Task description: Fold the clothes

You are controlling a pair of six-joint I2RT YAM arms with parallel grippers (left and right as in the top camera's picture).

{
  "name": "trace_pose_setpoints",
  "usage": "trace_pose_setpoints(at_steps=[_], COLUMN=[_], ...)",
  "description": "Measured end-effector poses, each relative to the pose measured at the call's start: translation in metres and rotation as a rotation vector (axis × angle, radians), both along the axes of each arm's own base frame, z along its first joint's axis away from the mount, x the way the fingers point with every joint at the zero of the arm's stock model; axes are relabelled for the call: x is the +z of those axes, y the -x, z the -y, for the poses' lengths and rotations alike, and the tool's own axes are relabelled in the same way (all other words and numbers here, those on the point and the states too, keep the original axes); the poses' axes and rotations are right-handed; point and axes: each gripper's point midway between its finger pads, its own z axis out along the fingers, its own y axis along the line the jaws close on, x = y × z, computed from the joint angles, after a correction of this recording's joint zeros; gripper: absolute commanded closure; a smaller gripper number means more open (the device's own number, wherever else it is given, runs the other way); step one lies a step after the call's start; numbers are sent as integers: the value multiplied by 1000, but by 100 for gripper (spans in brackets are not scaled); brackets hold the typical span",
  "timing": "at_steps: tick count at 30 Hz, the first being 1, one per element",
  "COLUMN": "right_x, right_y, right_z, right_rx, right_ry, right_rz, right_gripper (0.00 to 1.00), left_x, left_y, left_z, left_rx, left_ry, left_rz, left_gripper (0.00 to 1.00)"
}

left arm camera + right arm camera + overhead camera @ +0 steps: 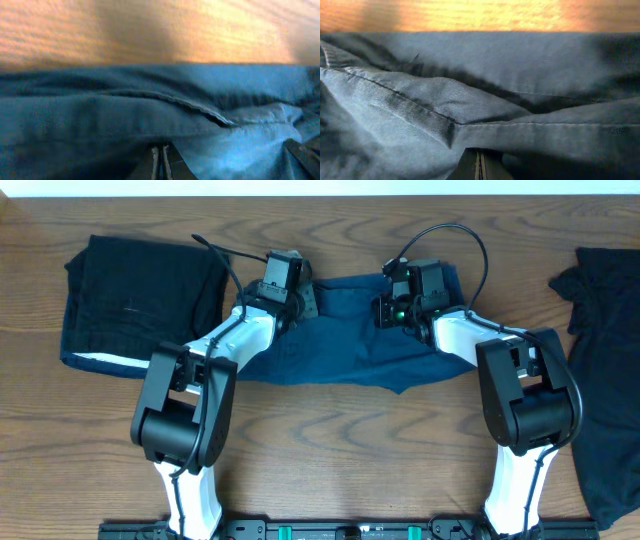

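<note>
Left hand [161,162] and right hand [479,165] each had fingers pressed together, tips down on the wide navy-blue denim-like cloth piece [340,345]; whether a fold was nipped between them could not be told. That piece lay rumpled at the middle of the brown wooden bench [330,440], by the look not yet folded. To its left sat a black white-edged cloth piece [130,300], seemingly folded already; at the right edge a loose black garment [610,360] lay unfolded. No basket or bin showed
</note>
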Motion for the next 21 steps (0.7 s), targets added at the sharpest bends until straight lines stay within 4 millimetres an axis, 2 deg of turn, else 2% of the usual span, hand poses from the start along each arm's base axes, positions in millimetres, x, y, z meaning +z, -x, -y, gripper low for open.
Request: trace_pose_setpoints(at_steps=[2,3,5,9,12,14,18,21], right_x=[0,1,3,11,16,17,24,35], right_y=[-4,-6,-11,-24,-32,-37,-46,-56], right_z=[3,4,5,7,11,16,25,27], right_rx=[-18,-27,-39,-61,-92,-114,-163,-180], right_ry=[15,18,20,25,34,56,81,72], right_rz=[17,25,47,116,155,175,224,282], right_gripper=[92,85,81,68,53,49,25,20], left_x=[-6,-13,-27,-27,-26,-26,-25,-19], left_y=[-6,-7,-12,-19,-21,-22,-22,-22], left_z=[-1,-1,-1,0,0,-1,0,-1], left_rx=[9,12,17,19,19,14,-30,-60], left_ry=[-6,-11,-16,-14,-14,-17,-48,-73], left_rz=[15,14,20,48,57,62,78,96], left_gripper=[94,94,94,94,94,94,89,88])
